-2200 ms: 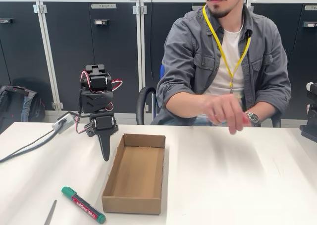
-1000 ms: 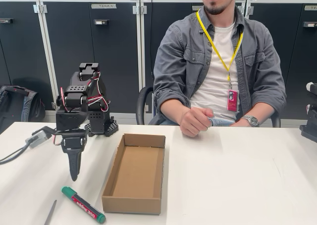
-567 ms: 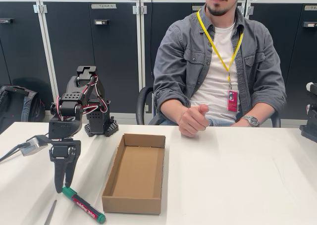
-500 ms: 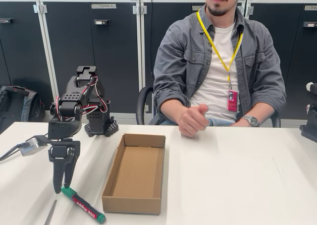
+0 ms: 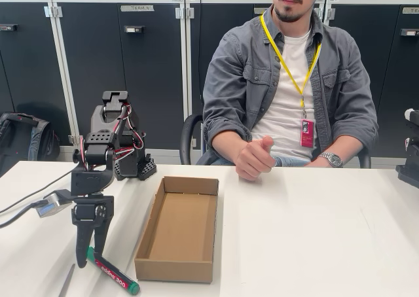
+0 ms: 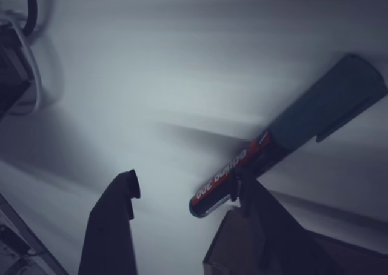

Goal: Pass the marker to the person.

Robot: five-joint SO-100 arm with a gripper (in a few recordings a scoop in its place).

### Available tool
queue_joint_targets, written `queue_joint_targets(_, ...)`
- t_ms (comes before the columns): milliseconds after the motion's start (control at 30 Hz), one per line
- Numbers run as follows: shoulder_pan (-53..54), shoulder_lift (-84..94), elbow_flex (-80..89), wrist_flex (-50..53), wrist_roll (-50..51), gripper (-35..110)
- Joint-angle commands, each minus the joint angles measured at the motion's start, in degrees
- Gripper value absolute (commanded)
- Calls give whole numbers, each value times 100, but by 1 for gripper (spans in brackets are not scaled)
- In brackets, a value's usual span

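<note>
My jaws [image 6: 182,193] stand open, holding nothing; the marker [image 5: 111,275] lies on the worktop [image 5: 314,244] at lower left of the fixed view. In the wrist view one finger [image 6: 254,205] overlaps it, so closing may roll it away.

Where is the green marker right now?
In the fixed view the marker lies on the white table at bottom left, just left of the cardboard box, with the open gripper at its capped end.

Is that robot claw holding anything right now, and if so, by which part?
Nothing is held yet. The gripper is open, its fingers down around the marker, which lies on the table.
</note>
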Motion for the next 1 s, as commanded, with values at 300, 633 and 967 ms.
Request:
queue_joint_targets(300, -193, 9, -167, 272, 554, 39)
queue_joint_targets(633, -290, -141, -246, 765, 853, 41)
queue_joint_targets(967, -237, -167, -53, 765, 984, 42)
